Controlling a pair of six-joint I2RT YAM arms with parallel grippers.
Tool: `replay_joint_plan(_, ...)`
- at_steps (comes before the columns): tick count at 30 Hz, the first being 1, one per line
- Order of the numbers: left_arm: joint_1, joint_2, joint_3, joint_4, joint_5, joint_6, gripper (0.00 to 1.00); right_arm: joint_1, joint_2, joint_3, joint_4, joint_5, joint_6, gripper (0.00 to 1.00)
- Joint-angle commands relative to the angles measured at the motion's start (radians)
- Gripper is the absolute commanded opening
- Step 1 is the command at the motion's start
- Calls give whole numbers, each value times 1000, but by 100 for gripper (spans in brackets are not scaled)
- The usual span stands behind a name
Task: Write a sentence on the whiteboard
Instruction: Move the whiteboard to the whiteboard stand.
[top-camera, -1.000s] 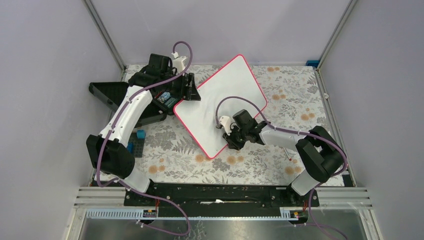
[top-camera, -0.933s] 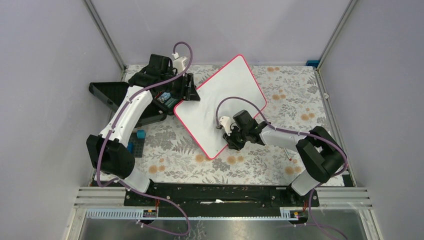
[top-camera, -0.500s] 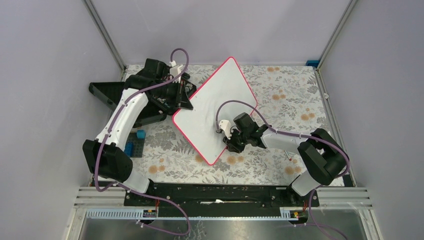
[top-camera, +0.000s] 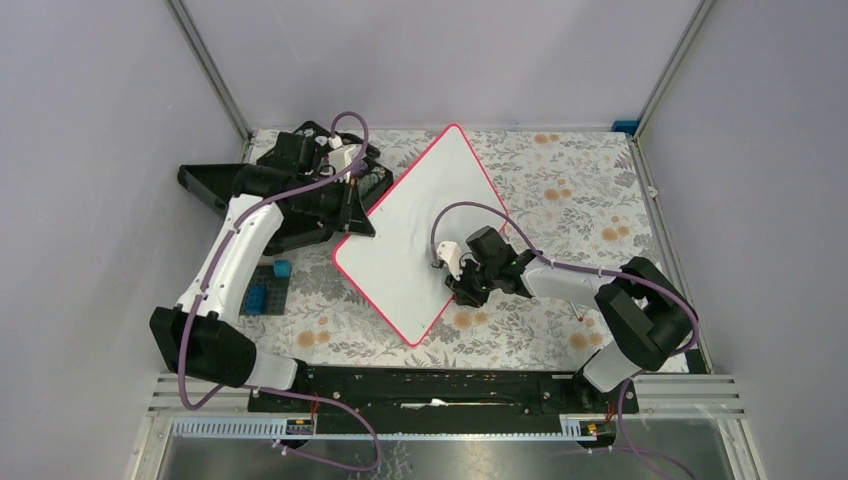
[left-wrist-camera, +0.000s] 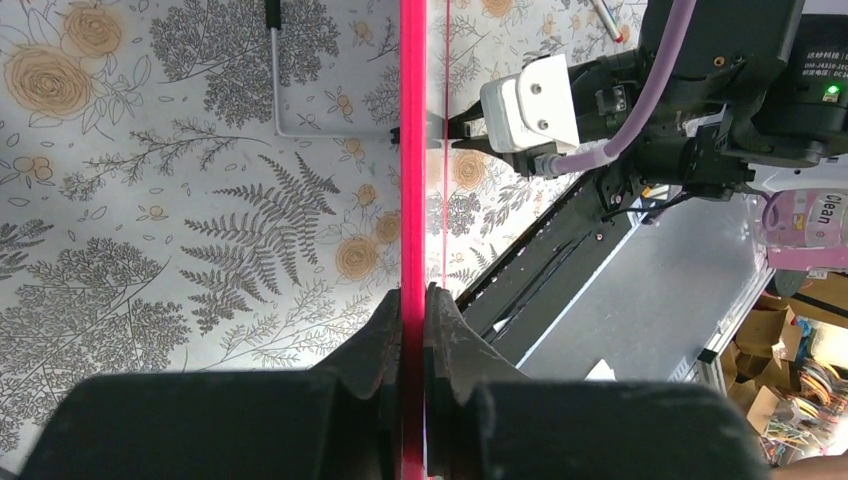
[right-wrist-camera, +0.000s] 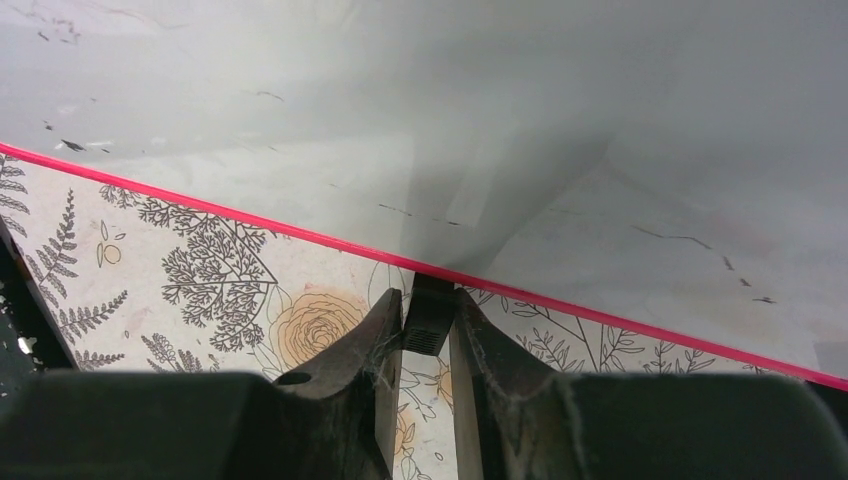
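Now that my left claw (left-wrist-camera: 412, 300) has snapped together on the whiteboard (top-camera: 415, 235) rim | right claw (right-wrist-camera: 428, 305) clamped on its black clip (right-wrist-camera: 430, 325) | board swung round, held over floral tabletop (top-camera: 560, 190) | no sentence visible, writing not begun, I judge

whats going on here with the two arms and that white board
Both arms have hold of the whiteboard over the floral table. The left arm's jaws are shut on its pink-red rim at the left corner. The right arm's jaws are shut on a small black clip on the near right edge. No written sentence is legible on the white face, only faint marks.
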Motion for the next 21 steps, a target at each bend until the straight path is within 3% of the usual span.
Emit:
replay_joint_plan(1,-3,-31,-42,-34,-32,57,12,22,-7,34,33,-64,-26,0)
replay_joint_plan(3,-3,-28,-42,-32,-46,58,22,32,-6,42,21,-86,-30,0)
replay_joint_plan(7,10,-38,-33,-28,-55,49,62,64,-1,50,11,-104,-49,0)
replay_joint_plan(12,63,-80,-33,4,-69,24,89,97,31,63,11,-90,-39,0)
replay_joint_plan(15,89,-102,-28,21,-88,14,99,123,35,58,19,-72,-9,0)
replay_joint_plan(20,109,-129,13,58,-148,11,99,152,15,44,22,-41,58,0)
replay_joint_plan(21,111,-129,26,64,-158,11,99,153,9,47,13,-46,66,13)
